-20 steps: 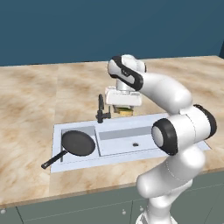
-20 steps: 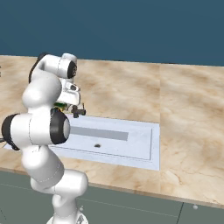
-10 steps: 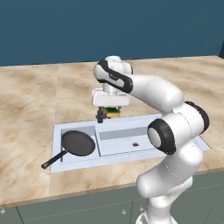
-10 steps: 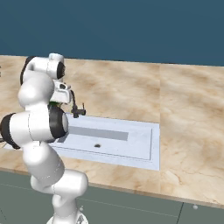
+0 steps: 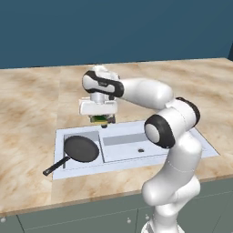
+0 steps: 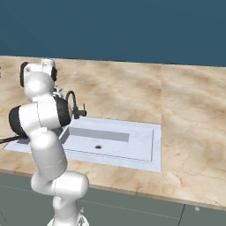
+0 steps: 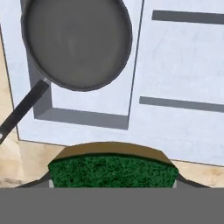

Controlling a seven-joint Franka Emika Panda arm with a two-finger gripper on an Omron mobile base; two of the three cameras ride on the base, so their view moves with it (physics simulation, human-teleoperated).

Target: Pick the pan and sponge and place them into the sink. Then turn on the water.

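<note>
Overhead, a dark blue wall (image 5: 113, 27) backs the marbled beige surface (image 5: 27, 104). Fingers (image 7: 113, 186) clamp the sponge (image 7: 113, 170) (green face showing) over the sink (image 5: 182, 150) far rim, pan (image 5: 81, 148) in its left basin.

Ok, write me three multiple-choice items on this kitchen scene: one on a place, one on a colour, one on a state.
1. Where is the pan?
A. In the smaller basin of the sink
B. On the counter behind the sink
C. In the gripper

2. What colour is the face of the sponge seen from the hand camera?
A. Blue
B. Green
C. Red

3. What is the state of the gripper?
A. Open and empty
B. Shut on the pan's handle
C. Shut on the sponge

Answers:
1. A: the left base view shows the pan lying in the small basin, handle reaching over the rim.
2. B: the hand view shows a green face over a tan layer.
3. C: the sponge sits between the fingers, above the sink's back edge.
</note>
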